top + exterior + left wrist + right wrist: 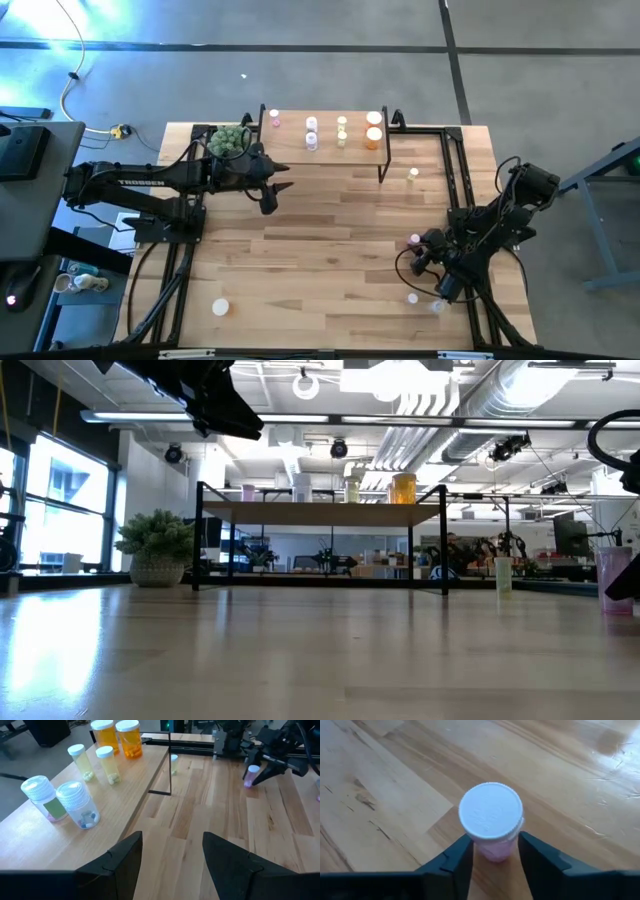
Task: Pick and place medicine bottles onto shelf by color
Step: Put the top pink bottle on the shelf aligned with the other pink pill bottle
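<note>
The shelf (325, 148) stands at the table's far edge. On it stand a pink bottle (275, 118), two whitish ones (75, 802), two yellow-green ones (108, 764) and two orange ones (129, 737). Another pink bottle (491, 820) with a white cap stands upright on the table at the near right, also seen as the pink bottle (414, 241), and my right gripper (495, 857) is closing around it. My left gripper (172, 860) hangs open over the table near the shelf's left end, touching nothing. My right gripper has the pink bottle's body (495, 851) between its two fingers, just under the white cap, one finger (462, 857) on each side. The fingers slant down from the table's right side. The bottle stands upright on the table.
A yellow-green bottle (414, 174) stands by the shelf's right legs. Two small bottles (412, 297) (437, 305) sit near the front right edge and one (221, 307) at the front left. A potted plant (228, 140) stands left of the shelf. Black rails (455, 170) run along the right side.
</note>
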You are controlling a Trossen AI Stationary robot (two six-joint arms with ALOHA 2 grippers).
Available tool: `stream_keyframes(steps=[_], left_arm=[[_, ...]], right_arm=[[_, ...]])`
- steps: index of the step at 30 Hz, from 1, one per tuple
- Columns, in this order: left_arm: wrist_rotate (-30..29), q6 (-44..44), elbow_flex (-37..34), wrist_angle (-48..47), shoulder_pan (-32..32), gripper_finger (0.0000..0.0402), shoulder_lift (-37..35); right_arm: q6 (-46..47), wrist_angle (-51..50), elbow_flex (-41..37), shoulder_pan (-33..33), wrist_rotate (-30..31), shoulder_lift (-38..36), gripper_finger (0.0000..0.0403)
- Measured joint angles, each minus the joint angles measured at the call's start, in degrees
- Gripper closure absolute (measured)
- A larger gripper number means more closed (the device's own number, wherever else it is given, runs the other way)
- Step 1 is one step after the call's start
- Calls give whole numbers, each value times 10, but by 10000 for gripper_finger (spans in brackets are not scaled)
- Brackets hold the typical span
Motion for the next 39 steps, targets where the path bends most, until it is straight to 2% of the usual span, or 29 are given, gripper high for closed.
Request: stream_keyframes(steps=[8, 22, 27, 33, 39], left_arm=[[-1, 19, 0, 0, 0, 202, 0], [-1, 19, 0, 0, 0, 202, 0], [-1, 19, 0, 1, 0, 202, 0], [9, 19, 0, 6, 0, 202, 0], [34, 38, 0, 5, 0, 202, 0]], right_arm=[[0, 2, 0, 0, 3, 0, 306], [0, 27, 0, 0, 5, 0, 311], [-7, 40, 32, -9, 0, 0, 311], [-87, 41, 98, -58, -3, 0, 311], [-219, 42, 176, -131, -45, 0, 312]])
